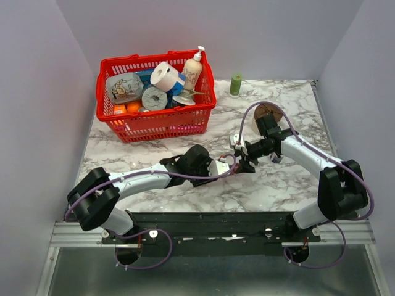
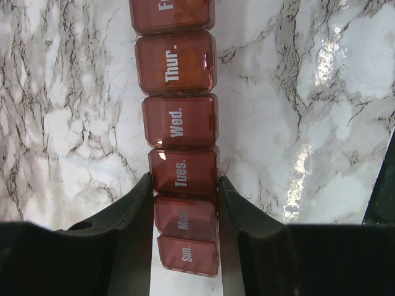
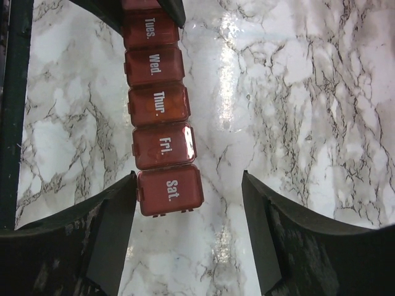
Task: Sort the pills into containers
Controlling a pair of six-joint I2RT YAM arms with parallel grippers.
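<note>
The dark red-brown pill organizer (image 2: 179, 123) is held above the marble table with all its lids closed, labelled Sun. to Sat. My left gripper (image 2: 184, 185) is shut on it, with the fingers pressing both sides at the Mon. and Tues. compartments. My right gripper (image 3: 188, 185) is open over the other end of the organizer (image 3: 157, 105). The Sat. compartment sits against its left finger, with a wide gap to the right finger. In the top view the left gripper (image 1: 229, 166) and the right gripper (image 1: 245, 161) meet at mid-table and hide the strip. No loose pills are visible.
A red mesh basket (image 1: 162, 123) full of groceries stands at the back left. A small green container (image 1: 236, 84) is at the back, and a brown round object (image 1: 266, 111) lies behind the right arm. Grey walls enclose the table.
</note>
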